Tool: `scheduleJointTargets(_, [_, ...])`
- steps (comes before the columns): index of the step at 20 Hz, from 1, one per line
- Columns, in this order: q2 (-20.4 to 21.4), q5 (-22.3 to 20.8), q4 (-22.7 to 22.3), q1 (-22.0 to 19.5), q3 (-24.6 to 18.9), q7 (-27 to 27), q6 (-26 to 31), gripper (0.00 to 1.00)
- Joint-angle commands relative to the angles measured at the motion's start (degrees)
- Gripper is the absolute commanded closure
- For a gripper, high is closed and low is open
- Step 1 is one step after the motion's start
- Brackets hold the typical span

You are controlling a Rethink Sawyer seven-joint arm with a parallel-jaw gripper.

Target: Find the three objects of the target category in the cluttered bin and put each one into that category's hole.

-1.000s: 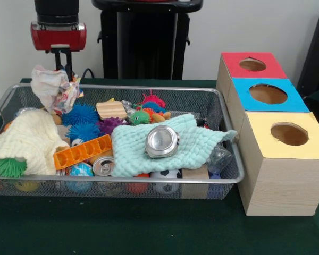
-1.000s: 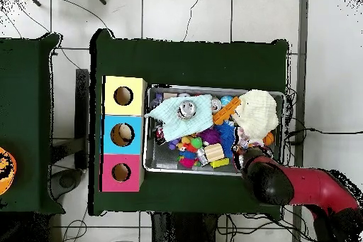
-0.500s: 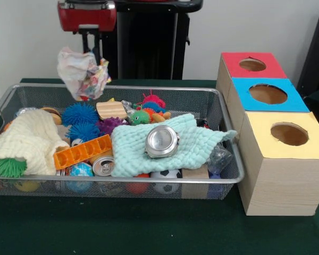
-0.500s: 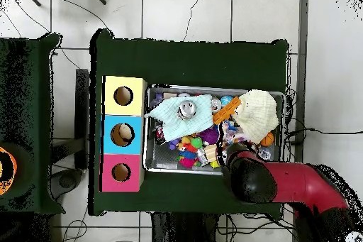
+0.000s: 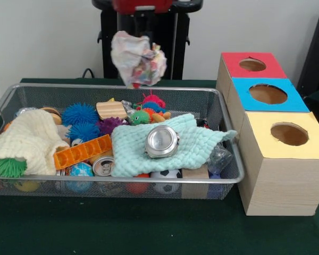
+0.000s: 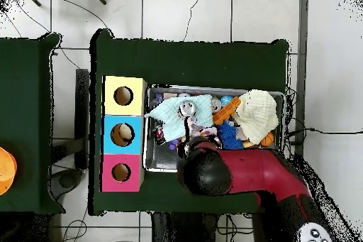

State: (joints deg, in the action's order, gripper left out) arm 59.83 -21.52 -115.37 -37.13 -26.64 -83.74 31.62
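In the air above the wire bin (image 5: 223, 114) is a crumpled rag, held by the gripper. The mint cloth (image 5: 165, 144) with a round tin (image 5: 161, 141) blankets the middle; the cream cloth (image 5: 22, 139) smothers the left. All three box holes (image 5: 268, 94) gape unobstructed at right.

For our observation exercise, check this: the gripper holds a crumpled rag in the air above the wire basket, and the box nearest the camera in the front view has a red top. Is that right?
Not quite. The front view shows the nearest box has a yellow top; the red-topped box is farthest back. The rest stands: the gripper holds the crumpled rag above the wire basket.
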Motion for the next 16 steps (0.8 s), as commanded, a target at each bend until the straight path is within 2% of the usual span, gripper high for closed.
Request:
scheduleJointTargets(1, [-4.7, 1.8, 3.3, 6.5, 4.0, -13.7, 1.1, 1.00])
scheduleJointTargets(4, [-7.7, 1.0, 4.7, 9.8, 6.8, -15.6, -3.0, 1.00])
scheduleJointTargets(7, [-8.1, 1.9, 6.2, 12.7, 8.6, -16.6, -2.4, 1.00])
scheduleJointTargets(16, [-7.7, 5.0, 8.0, 15.0, 10.5, -14.9, -0.6, 1.00])
